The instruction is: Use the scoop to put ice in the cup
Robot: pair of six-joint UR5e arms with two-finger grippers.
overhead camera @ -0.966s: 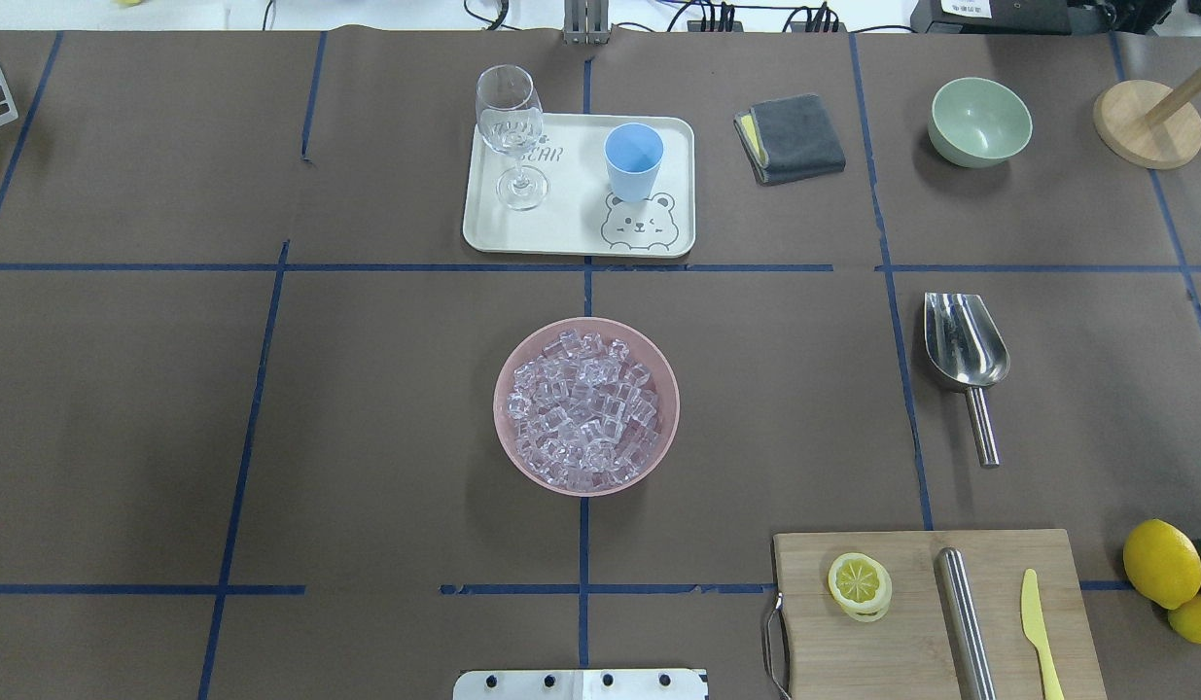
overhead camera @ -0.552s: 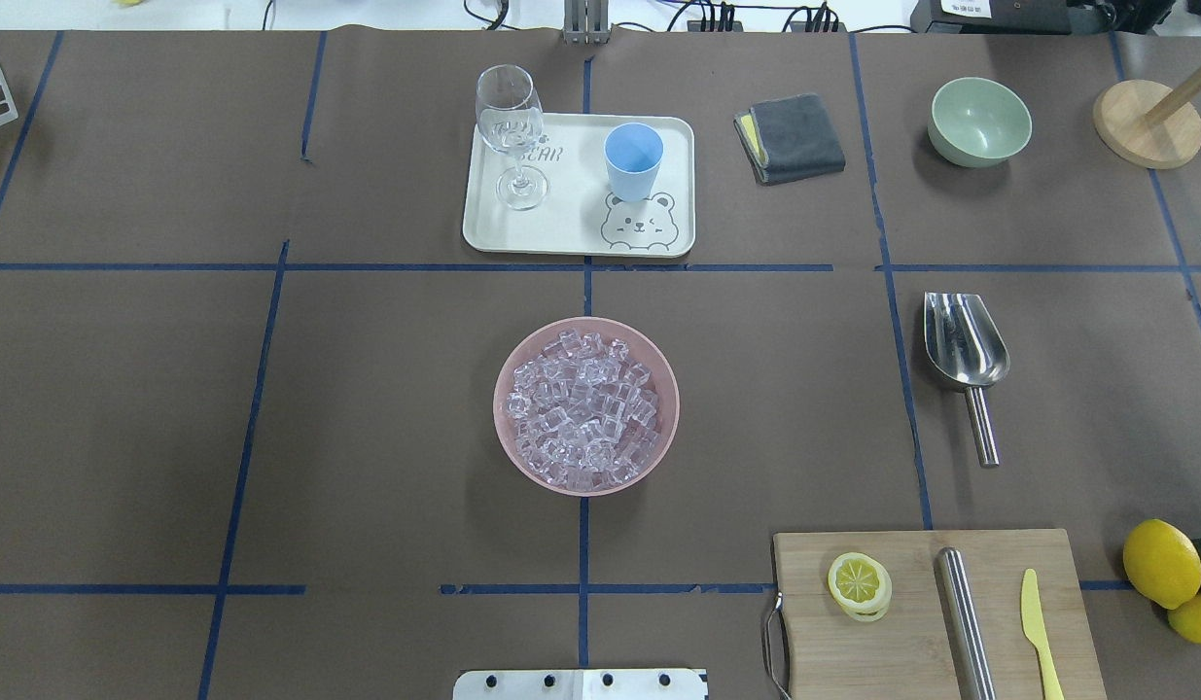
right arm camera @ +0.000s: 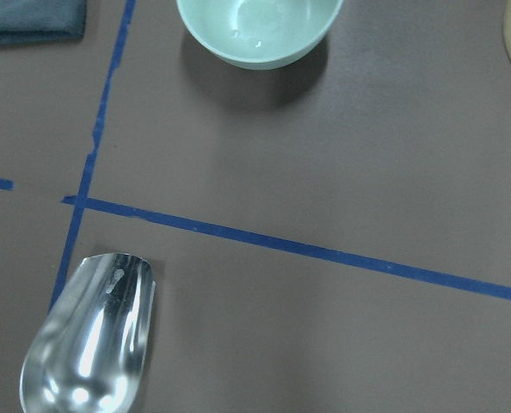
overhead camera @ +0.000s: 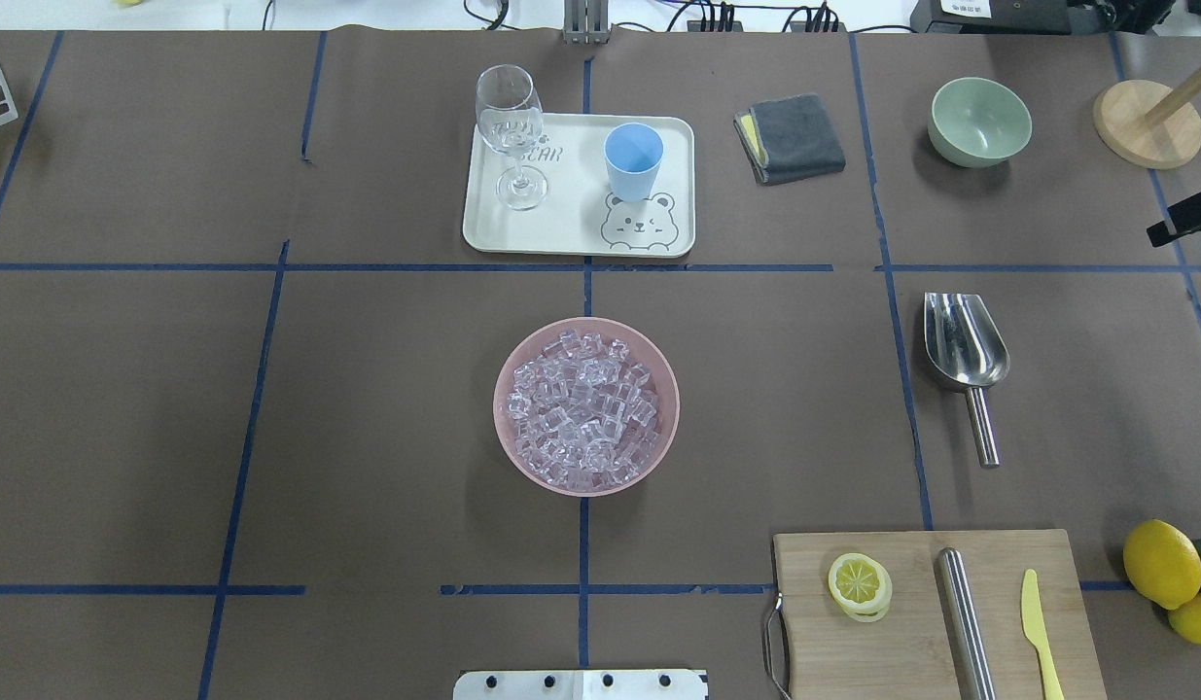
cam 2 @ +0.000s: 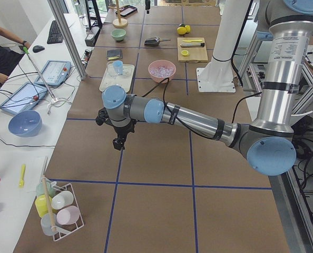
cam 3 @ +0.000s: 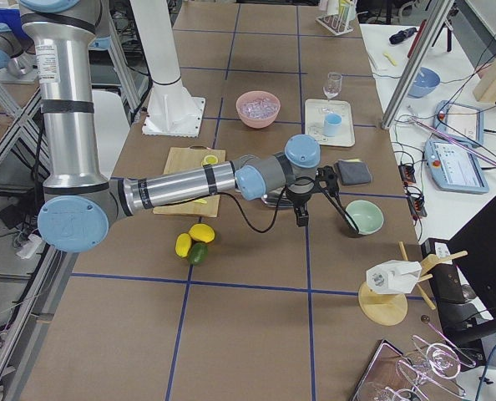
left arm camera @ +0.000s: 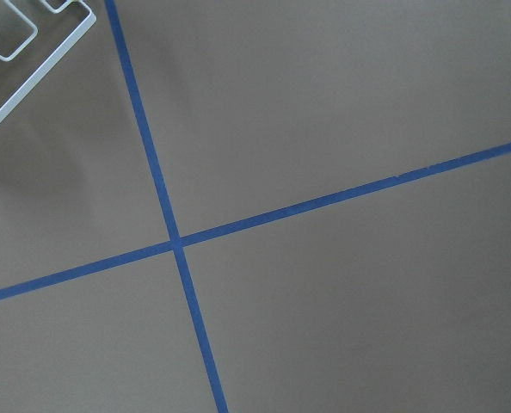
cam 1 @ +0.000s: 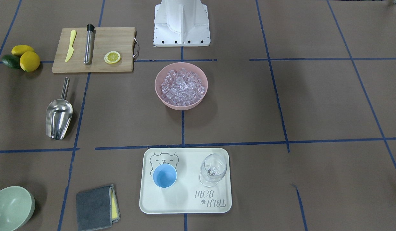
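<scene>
Ice (cam 1: 181, 86) lies heaped in a pink bowl (cam 1: 156, 84) at the middle of the worktop (cam 1: 313, 96) in the front-facing view. The cup (cam 1: 164, 175) stands mouth up on a white tray (cam 1: 185, 205) beside a wine glass (cam 1: 213, 169). The scoop (cam 1: 58, 118) lies flat on the worktop, well apart from bowl and tray.

The overhead view gives the same layout. A dark part of the right arm (overhead camera: 1188, 219) juts in at the right edge, beyond the scoop and nearer the green bowl (overhead camera: 979, 122). 0.6 s ago only a small tip showed there, lower on the edge. The things on the worktop lie as they did then.

Only the view from the robot's left shows the left hand (cam 2: 118, 143). It hangs over bare worktop, far from bowl, tray and scoop. I cannot tell whether its fingers are apart or together.

The view from the robot's right shows the right hand (cam 3: 301, 219) pointing down above the worktop, close by the green bowl. The wrist hides most of the scoop. Here too I cannot tell how the fingers stand.

The left wrist camera sees brown worktop, 2 crossing blue tape lines and a corner of a white wire rack (left arm camera: 32, 52).

The right wrist camera sees the scoop's trough at lower left, its mouth toward the green bowl and its handle cut off by the frame. A grey cloth (right arm camera: 32, 17) is at the top left corner.
</scene>
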